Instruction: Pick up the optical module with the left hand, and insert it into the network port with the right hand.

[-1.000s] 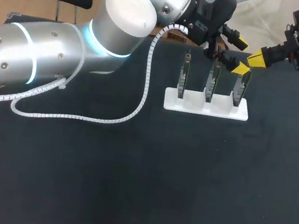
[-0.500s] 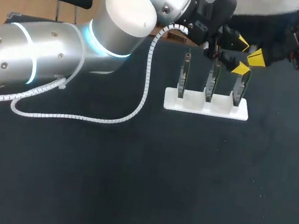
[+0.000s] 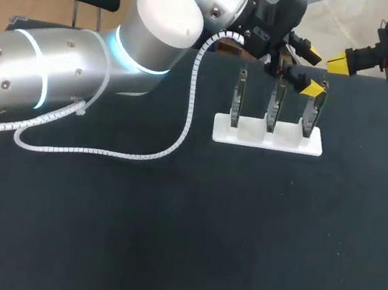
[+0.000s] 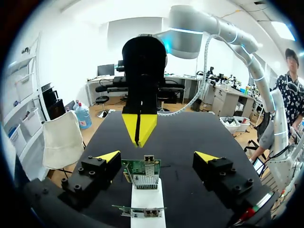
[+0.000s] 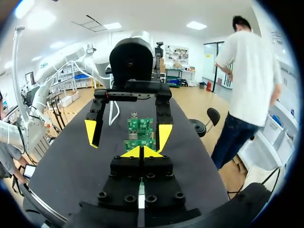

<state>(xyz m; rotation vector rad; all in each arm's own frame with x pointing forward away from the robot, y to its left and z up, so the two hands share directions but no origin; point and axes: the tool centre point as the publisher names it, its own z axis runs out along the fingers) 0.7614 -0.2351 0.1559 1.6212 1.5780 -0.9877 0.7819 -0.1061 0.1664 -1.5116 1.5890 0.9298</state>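
White holder (image 3: 267, 137) noted on desk (image 3: 198, 251); three circuit boards (image 3: 273, 102) are seated upright in its slots, a network port (image 4: 148, 159) carried atop one. Left gripper (image 3: 310, 72) is spread wide astride the rightmost board (image 3: 313, 110). Right gripper (image 3: 338, 64) is seen beyond, tips pressed together. Optical module cannot be made out.

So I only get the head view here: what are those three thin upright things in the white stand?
Observer: The left wrist view shows them face-on: green circuit boards, upright in the white stand.
Visitor: Is one of them being held?
Observer: No. Its own camera shows the left gripper open, one yellow tip out to each side of a board.
Visitor: And the other one?
Observer: Its wrist view shows the right gripper shut, yellow tips pressed together, facing the boards.
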